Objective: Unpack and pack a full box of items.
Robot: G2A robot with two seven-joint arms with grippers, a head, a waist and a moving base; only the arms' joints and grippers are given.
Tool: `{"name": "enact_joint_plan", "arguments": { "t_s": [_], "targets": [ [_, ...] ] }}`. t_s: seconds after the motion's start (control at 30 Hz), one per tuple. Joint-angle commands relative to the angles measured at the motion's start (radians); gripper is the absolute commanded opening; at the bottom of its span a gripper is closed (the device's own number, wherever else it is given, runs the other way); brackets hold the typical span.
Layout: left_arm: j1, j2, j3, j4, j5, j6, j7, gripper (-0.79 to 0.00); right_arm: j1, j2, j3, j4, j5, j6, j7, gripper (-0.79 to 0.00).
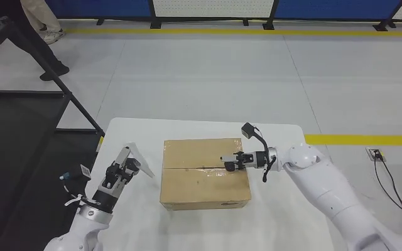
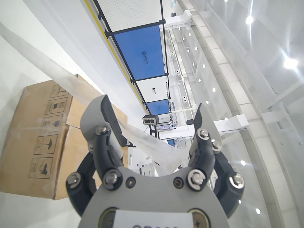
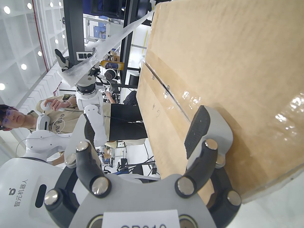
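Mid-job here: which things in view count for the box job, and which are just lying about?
Job:
- box, flaps shut
- tape strip lying across the open left gripper
- right gripper, open, over the box's seam
- table

Lying about:
- black frame beside the table
- cable on the floor

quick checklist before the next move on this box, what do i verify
1. Tape strip clear of left gripper: not ok, it lies across the open jaws.
2. Strip's far end off the box: cannot tell.
3. Seam free of tape: cannot tell, glossy patches beside it.
4. Right gripper ready: ok, jaws open over the box top.
5. Box opened: not ok, top shut.
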Motion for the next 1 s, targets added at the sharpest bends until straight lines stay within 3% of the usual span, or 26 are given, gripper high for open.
{"name": "enact_joint_plan", "arguments": {
  "t_s": [0.0, 0.23, 0.63, 0.8, 0.97],
  "targets": [
    [-0.009, -0.001, 0.015, -0.005, 0.006, 0.007, 0.007, -0.117, -0.001, -0.004, 0.001, 0.012, -0.004, -0.003, 0.004, 0.0],
    [-0.036, -0.005, 0.063, -0.027, 0.062, 0.036, 0.03, -0.154, -0.009, -0.006, 0.028, 0.002, -0.021, -0.116, 0.009, 0.0],
    [-0.105, -0.015, 0.224, -0.057, 0.301, 0.154, 0.11, -0.172, -0.101, 0.056, 0.098, -0.3, -0.264, -0.295, -0.17, 0.0],
    [-0.121, -0.021, 0.275, -0.057, 0.351, 0.173, 0.133, -0.175, -0.179, 0.097, 0.179, -0.459, -0.336, -0.328, -0.207, 0.0],
    [-0.125, -0.026, 0.309, -0.053, 0.375, 0.168, 0.132, -0.172, -0.247, 0.12, 0.238, -0.59, -0.445, -0.274, -0.271, 0.0]
  ]
}}
